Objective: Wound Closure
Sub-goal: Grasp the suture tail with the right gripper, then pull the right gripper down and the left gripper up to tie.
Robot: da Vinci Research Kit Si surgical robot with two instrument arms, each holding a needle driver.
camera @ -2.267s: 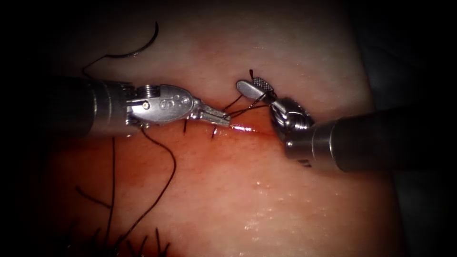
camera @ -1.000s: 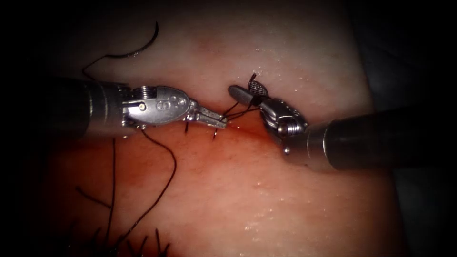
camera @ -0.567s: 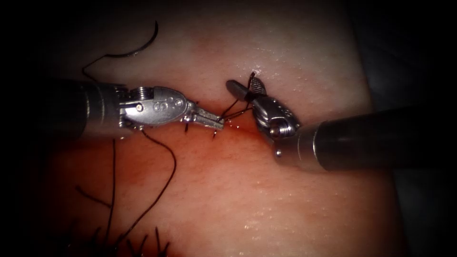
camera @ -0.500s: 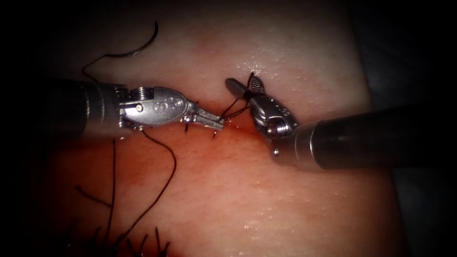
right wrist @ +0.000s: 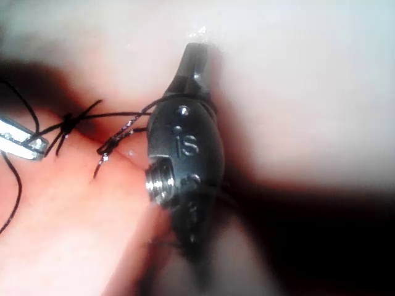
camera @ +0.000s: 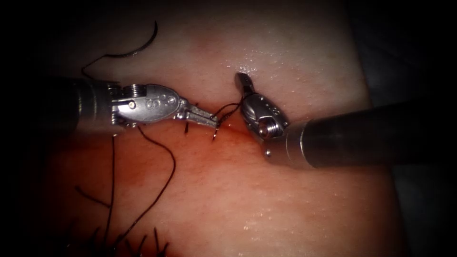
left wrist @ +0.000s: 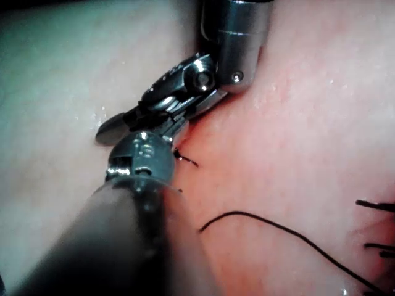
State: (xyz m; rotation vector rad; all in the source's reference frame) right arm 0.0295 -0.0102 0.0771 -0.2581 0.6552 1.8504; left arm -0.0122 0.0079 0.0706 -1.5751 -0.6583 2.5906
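Left tool (camera: 212, 121) clamps thread (camera: 223, 109) at the cut (camera: 238, 127) — right tool (camera: 243, 81) closed on the same thread. Needle (camera: 138, 47) lies free on tissue (camera: 285, 200), far left, held by neither.

The endoscope looks down on the tissue (camera: 266, 200) from above and in front, far enough back to take in both shafts, with the left tool (camera: 202, 115) entering from the picture's left and the right tool (camera: 243, 82) from its right. The left wrist camera rides close behind its own tool (left wrist: 143, 161), facing along the shaft across the cut (left wrist: 188, 132) toward the right tool (left wrist: 117, 128) beyond. The right wrist camera sits nearer still, looking along its shaft at its own tool (right wrist: 192, 61), with the tip of the left tool (right wrist: 21, 143) at the edge. All three views share the stretch of cut between the tips and the thread (camera: 223, 110) there.
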